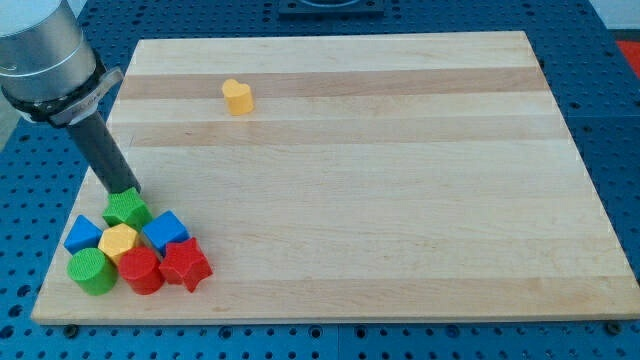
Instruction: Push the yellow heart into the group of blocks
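The yellow heart (237, 96) lies alone near the view's top, left of centre, on the wooden board (380, 170). The group of blocks sits at the bottom left: a green block (127, 209), a blue block (83, 235), a yellow hexagon (119, 242), a blue cube (165, 231), a green cylinder (92, 271), a red cylinder (141, 271) and a red star (185, 264). My tip (131, 191) rests at the top edge of the green block, far below and left of the yellow heart.
The arm's grey body (45, 55) fills the view's top left corner, over the board's left edge. A blue perforated table (615, 130) surrounds the board.
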Controlling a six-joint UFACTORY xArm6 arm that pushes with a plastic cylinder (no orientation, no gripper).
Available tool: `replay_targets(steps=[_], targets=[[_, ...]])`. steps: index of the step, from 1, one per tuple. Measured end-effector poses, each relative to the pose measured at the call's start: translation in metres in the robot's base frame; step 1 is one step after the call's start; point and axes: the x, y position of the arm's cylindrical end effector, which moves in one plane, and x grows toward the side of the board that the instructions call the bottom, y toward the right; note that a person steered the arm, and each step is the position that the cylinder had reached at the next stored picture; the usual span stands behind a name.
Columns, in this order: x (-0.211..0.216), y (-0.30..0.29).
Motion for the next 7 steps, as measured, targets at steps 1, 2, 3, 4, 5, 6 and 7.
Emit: replay_targets(steps=[1,2,3,4,5,6,7], targets=[[-0.012,0.011],[-0.033,0.065],[-0.077,0.116],[-0.15,0.118],[-0.176,0.077],[-0.171,0.043],[-0.169,0.063]])
